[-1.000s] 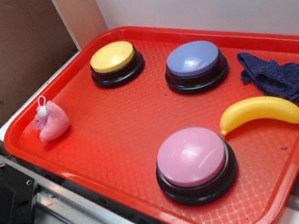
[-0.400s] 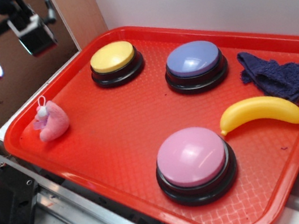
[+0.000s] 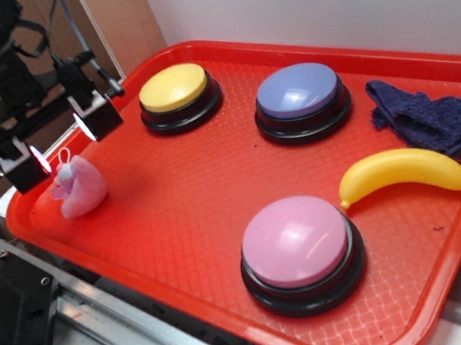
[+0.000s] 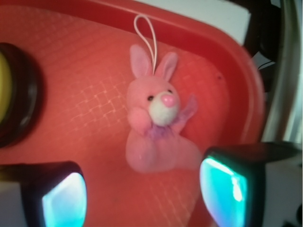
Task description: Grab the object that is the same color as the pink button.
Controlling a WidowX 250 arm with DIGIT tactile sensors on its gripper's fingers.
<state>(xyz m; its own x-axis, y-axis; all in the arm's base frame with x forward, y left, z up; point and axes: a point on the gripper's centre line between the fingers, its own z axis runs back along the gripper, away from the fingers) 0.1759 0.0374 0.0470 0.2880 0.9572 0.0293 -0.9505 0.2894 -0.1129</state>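
Note:
A small pink plush rabbit with a white face, lilac bow and white loop lies near the left edge of the red tray. In the wrist view the plush rabbit lies just ahead of my fingers. My gripper hovers above and just behind the plush, open and empty; in the wrist view the gripper shows wide-apart pads with bare tray between them. The large pink button on a black base sits at the tray's front middle.
A yellow button and a lavender-blue button stand at the back of the tray. A yellow banana and dark blue knitted cloth lie at right. A cardboard wall stands behind left; a metal rail runs along the front.
My gripper has come down from the upper left corner toward the tray and now hangs just over the pink plush. Nothing on the tray has moved.

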